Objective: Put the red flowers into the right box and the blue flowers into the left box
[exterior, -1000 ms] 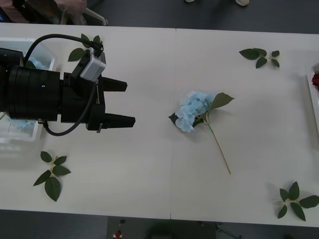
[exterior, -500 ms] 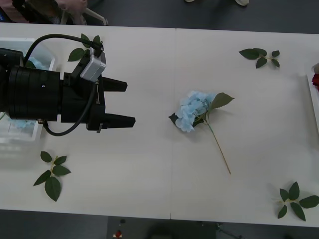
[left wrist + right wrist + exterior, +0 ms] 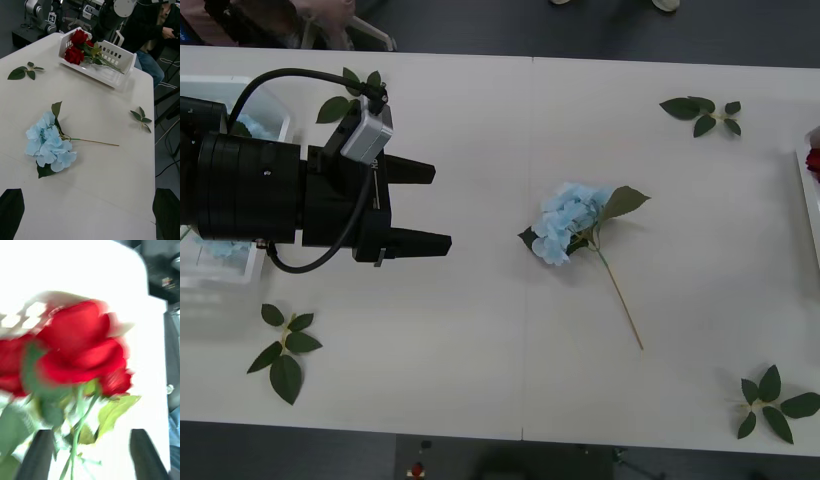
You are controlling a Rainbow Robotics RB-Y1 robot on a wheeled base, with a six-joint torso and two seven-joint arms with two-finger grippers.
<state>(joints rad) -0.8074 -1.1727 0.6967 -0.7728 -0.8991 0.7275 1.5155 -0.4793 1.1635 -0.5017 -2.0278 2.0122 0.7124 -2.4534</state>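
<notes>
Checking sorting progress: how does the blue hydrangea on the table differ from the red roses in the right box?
The blue hydrangea lies alone on the bare table, outside any box; the red roses are bunched together inside the right box. The hydrangea has a wide, fluffy, pale-blue head of many petals; each rose head is compact and deep red. Both have green leaves and lie on their sides.
</notes>
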